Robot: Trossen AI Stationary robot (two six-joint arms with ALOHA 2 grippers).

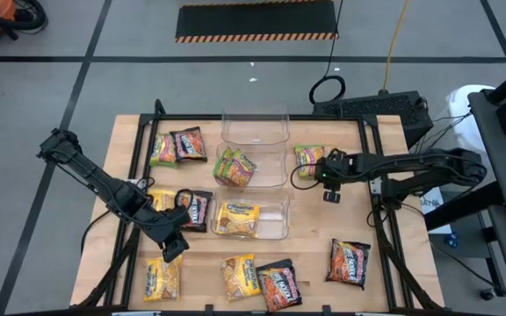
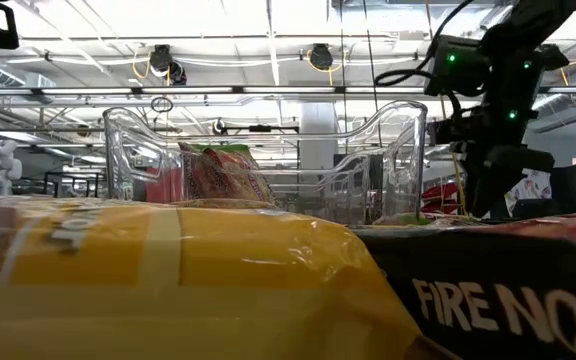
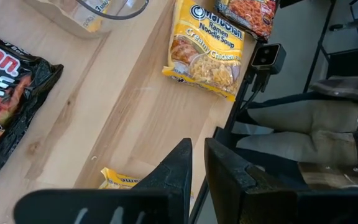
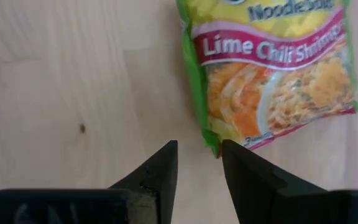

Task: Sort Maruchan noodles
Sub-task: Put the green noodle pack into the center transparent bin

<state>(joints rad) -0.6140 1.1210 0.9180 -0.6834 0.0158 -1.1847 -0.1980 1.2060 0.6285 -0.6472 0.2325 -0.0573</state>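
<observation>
Hovering over the bare wood just beside the green-edged Lime Chili Shrimp packet, your right gripper has its two dark fingers parted with a narrow gap and nothing between them; the packet's lower corner lies just ahead of the tips, not touched. From above, that gripper sits at the packet's right edge, to the right of the clear plastic bins in the middle of the wooden table.

Your left gripper is low on the left half of the table, between a yellow creamy chicken packet and a dark black-red packet. Its fingers stand slightly apart and grip nothing.

You have the glossy ramen packets scattered: a green one and a yellow one already inside bins, a green and dark pair at the back left, and more yellow and dark ones along the front edge, with another dark packet at the front right.
</observation>
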